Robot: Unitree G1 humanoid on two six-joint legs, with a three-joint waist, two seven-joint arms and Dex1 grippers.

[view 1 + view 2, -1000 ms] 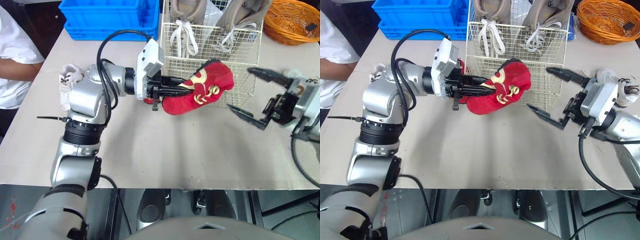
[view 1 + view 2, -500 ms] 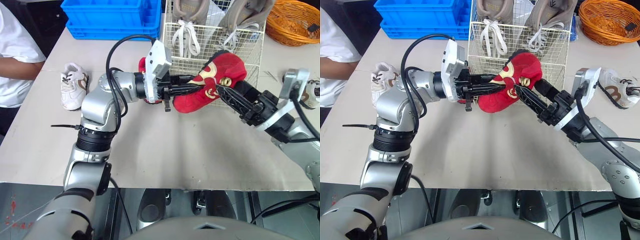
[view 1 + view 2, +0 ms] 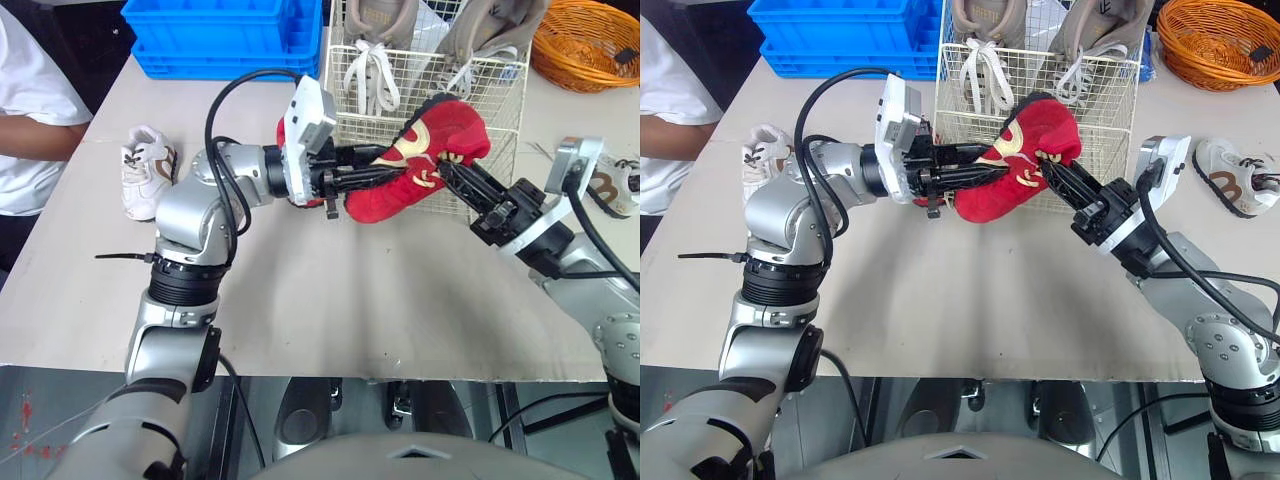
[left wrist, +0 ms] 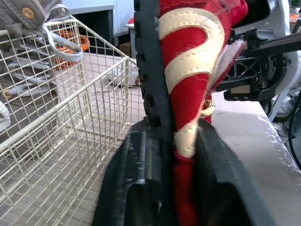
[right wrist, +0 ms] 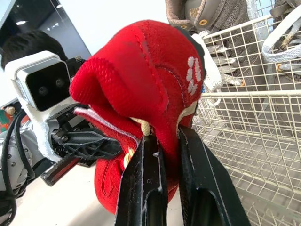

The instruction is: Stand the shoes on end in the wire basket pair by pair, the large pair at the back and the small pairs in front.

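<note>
White fabric of a person's shirt [image 3: 25, 130] is seen at the far left edge, beside the table [image 3: 300, 300]. Near it, a small white shoe [image 3: 147, 172] is lying on the table on its sole. A blue crate [image 3: 225, 35] is placed behind it, at the back of the table.

Toward the middle, the left gripper [image 3: 385, 170] is stretched out to the right. Its two fingers are pressed onto the red shoe [image 3: 430, 150], with the red fabric and its cream stripe pinched between them. The red shoe is held in the air, above the table and just in front of the front wall of the wire basket [image 3: 425, 95], with its upper end near the front rim. Whether it touches the wire cannot be told.

In the back part of the basket, two large grey shoes [image 3: 375, 30] are standing on end, with white laces hanging down.

From the right, the same red shoe is gripped by the right gripper [image 3: 450, 172]. Its fingers are closed on the edge of the shoe.

Further right, a second small white shoe [image 3: 1230, 180] with brown marks is lying on the table. An orange wicker basket [image 3: 590, 40] is placed at the back right corner.
</note>
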